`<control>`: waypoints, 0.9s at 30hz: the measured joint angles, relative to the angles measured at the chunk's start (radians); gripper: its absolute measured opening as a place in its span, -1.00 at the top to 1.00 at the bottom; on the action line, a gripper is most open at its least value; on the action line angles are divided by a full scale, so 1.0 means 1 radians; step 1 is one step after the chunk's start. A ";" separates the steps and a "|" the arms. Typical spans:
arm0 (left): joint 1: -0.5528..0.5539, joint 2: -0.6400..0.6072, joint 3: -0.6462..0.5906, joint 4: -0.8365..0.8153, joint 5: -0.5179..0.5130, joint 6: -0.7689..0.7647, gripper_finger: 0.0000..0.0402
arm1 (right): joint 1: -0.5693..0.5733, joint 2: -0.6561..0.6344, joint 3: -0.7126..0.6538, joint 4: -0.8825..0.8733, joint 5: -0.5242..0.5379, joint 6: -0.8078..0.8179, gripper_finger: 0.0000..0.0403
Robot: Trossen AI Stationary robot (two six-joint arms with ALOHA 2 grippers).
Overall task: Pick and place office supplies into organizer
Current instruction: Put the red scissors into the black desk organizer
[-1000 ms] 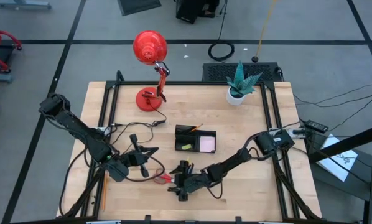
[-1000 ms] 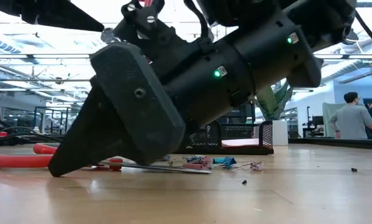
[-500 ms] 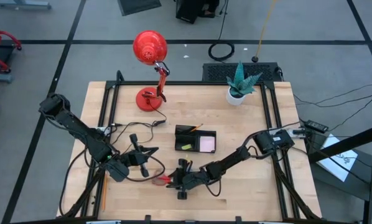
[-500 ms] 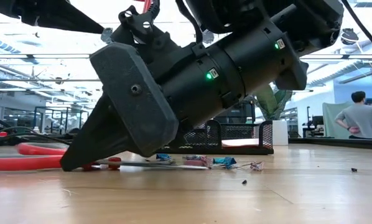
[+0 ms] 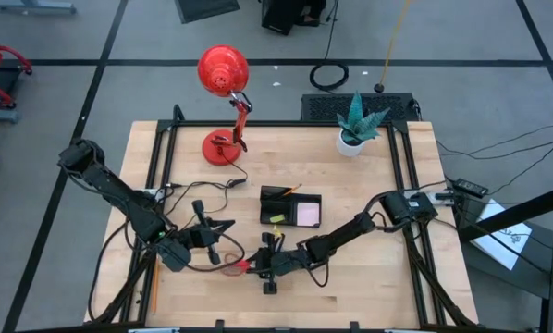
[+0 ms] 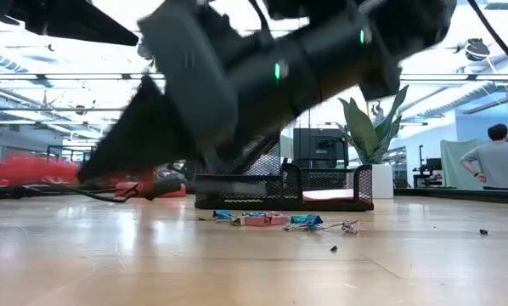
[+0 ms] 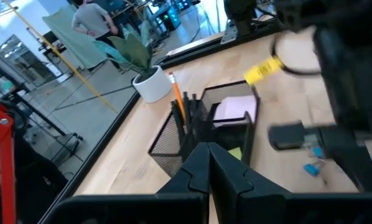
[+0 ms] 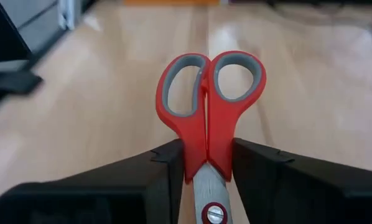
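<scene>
The right gripper [image 8: 206, 163] has its fingers clamped on the red-handled scissors [image 8: 208, 102] near the organizer [image 5: 290, 207]; blue clips [image 6: 305, 220] remain on the worktop [image 5: 369, 277]

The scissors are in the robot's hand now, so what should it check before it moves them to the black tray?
1. Grip: the right hand is clamped on the red-handled scissors just below the handle loops. Ok.
2. Blades closed: the handles sit together. Ok.
3. Lifted off the table: the low view is too blurred. Cannot tell.
4. Left hand out of the way: it is shut, empty, and waits left of the scissors. Ok.
5. Room in the organizer: it already holds a pencil, pens, and a sticky-note pad; free space is unclear. Cannot tell.
6. Blue clips lie loose on the table in front of the organizer. Ok.
</scene>
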 joint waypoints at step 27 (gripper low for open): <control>-0.074 0.000 0.001 -0.095 -0.114 -0.088 0.97 | 0.040 -0.333 -0.015 -0.319 0.139 -0.229 0.53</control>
